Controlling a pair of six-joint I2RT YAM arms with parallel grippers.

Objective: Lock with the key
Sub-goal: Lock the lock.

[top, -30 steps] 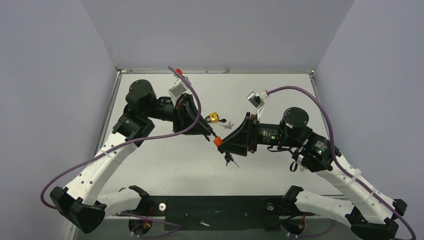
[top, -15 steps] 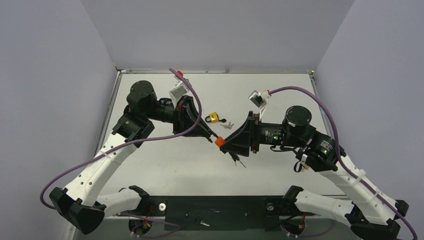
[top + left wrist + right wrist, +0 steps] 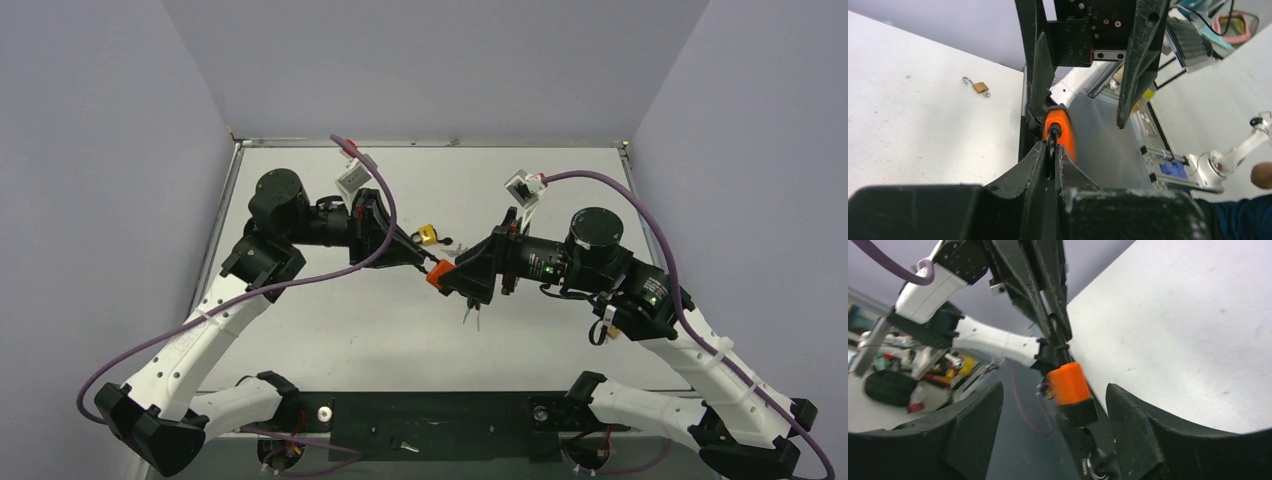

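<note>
White table [image 3: 560, 190]; thin key [image 3: 469, 316] dangles under orange padlock [image 3: 437, 276].

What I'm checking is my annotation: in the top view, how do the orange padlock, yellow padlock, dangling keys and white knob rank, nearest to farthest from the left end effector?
From the left end effector:
1. orange padlock, held in its grip.
2. yellow padlock, just beyond it, farther back.
3. dangling keys, toward the right arm's side, nearer the camera.
4. white knob, far off at the near edge.
</note>
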